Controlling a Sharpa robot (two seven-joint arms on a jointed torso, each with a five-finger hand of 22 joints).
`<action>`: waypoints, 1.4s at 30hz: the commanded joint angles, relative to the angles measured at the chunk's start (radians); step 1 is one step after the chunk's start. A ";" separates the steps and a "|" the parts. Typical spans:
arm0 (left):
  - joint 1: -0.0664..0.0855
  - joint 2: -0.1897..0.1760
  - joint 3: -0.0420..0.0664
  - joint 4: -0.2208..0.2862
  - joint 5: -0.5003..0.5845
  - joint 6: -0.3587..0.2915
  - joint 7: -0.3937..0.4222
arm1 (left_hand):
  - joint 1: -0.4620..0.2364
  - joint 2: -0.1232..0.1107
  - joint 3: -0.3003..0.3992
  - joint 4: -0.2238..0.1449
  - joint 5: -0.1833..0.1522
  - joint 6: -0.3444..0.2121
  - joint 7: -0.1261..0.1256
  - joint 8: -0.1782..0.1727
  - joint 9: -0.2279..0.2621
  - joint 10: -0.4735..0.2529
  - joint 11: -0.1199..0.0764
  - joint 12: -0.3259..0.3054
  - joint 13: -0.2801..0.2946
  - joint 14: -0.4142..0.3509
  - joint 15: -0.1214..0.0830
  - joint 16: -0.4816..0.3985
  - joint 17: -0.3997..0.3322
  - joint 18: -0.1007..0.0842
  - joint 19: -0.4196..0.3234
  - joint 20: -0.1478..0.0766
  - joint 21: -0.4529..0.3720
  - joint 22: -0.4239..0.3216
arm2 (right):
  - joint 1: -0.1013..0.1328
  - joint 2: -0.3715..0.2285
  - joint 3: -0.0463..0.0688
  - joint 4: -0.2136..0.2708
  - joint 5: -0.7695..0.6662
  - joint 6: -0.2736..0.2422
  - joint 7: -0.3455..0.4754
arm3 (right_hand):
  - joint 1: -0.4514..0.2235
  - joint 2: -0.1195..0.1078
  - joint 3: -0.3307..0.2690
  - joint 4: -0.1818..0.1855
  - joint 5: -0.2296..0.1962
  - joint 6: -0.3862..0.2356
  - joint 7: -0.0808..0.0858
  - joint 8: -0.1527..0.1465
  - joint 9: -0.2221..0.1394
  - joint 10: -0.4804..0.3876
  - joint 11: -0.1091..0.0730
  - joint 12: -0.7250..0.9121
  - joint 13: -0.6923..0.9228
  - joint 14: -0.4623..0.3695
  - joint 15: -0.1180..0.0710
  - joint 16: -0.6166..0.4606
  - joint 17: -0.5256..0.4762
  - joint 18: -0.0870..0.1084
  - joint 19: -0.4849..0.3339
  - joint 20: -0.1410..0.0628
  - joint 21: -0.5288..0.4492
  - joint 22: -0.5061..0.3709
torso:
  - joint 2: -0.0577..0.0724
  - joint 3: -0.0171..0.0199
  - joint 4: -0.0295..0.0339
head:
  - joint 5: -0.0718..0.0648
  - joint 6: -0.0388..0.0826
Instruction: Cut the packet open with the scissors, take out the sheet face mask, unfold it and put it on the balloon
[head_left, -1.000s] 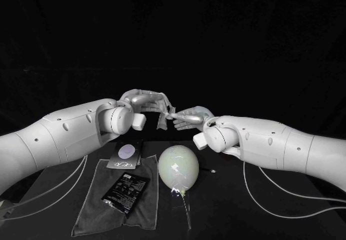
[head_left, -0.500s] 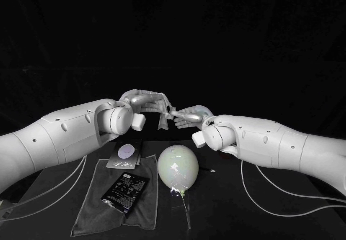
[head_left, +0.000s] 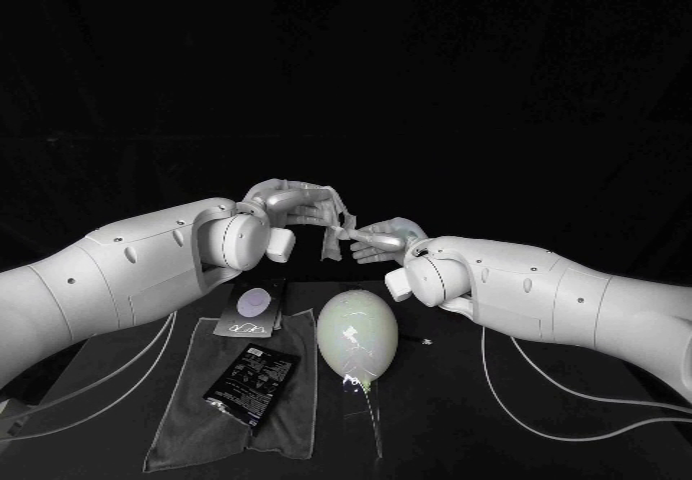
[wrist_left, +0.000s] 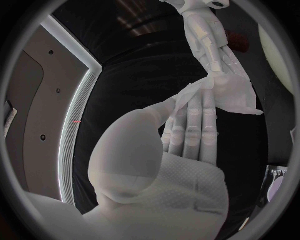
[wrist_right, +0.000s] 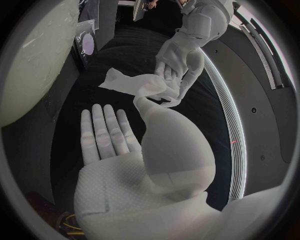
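Note:
My left hand (head_left: 293, 206) holds the white folded sheet face mask (head_left: 338, 226) in the air above the table's far side. In the left wrist view the mask (wrist_left: 232, 96) lies over the left hand's (wrist_left: 190, 131) fingers with the thumb pressed on its edge. My right hand (head_left: 379, 239) reaches in from the other side, fingers straight and apart, touching the mask's lower edge. In the right wrist view the mask (wrist_right: 140, 86) hangs between the right hand (wrist_right: 119, 142) and the left hand (wrist_right: 181, 55). The pale balloon (head_left: 356, 334) lies on the table below both hands.
A grey cloth (head_left: 188, 425) covers the table's left part, with the black packet (head_left: 250, 385) on it. A dark card with a pale oval (head_left: 251, 309) lies at the cloth's far end. A small dark item (head_left: 423, 341) lies right of the balloon.
My right hand has moved down slightly and still touches the mask. My left hand still holds the mask at the same height.

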 joint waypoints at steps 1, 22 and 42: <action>0.002 0.002 0.002 0.005 0.008 0.027 0.013 | 0.003 0.004 0.005 0.000 0.003 0.005 0.003 0.003 0.106 0.006 -0.002 0.005 -0.001 0.007 0.001 0.007 0.002 0.008 0.009 -0.001 0.006 0.001 | -0.001 0.004 0.001 0.004 0.015 0.006 0.031 | 0.006 0.009 -0.009 -0.001 -0.002 -0.004 0.086 -0.004 0.000 -0.006 -0.002 0.006 0.000 0.001 -0.001 -0.002 -0.002 -0.002 0.004 0.000 -0.003 -0.004 | -0.001 -0.0003 0.0002 | 0.000 -0.001; 0.002 0.000 0.002 0.013 0.008 0.046 0.008 | 0.002 0.004 0.005 0.001 0.003 0.005 0.002 0.003 0.107 0.008 -0.003 0.005 -0.001 0.009 0.001 0.007 0.003 0.007 0.011 -0.002 0.007 0.001 | -0.002 0.006 0.001 0.018 0.061 -0.026 0.179 | 0.162 0.101 0.066 -0.044 -0.002 0.158 -0.002 0.059 0.018 0.144 -0.074 0.055 0.003 0.087 -0.046 0.029 -0.014 0.026 0.085 -0.005 0.005 -0.045 | -0.001 -0.0005 0.0001 | 0.001 0.000; 0.002 -0.015 0.001 -0.006 -0.004 0.014 0.013 | 0.002 0.003 0.004 0.001 0.003 0.005 0.002 0.003 0.108 0.010 -0.003 0.005 -0.001 0.011 0.000 0.007 0.003 0.007 0.012 -0.003 0.007 0.001 | 0.004 -0.057 0.002 0.056 -0.005 -0.023 0.180 | 0.149 0.063 0.231 -0.117 -0.002 0.224 -0.020 0.105 0.048 0.269 -0.102 0.035 -0.002 0.167 -0.071 0.048 -0.017 0.026 0.148 -0.024 0.005 -0.076 | -0.001 0.0004 -0.0018 | 0.001 0.007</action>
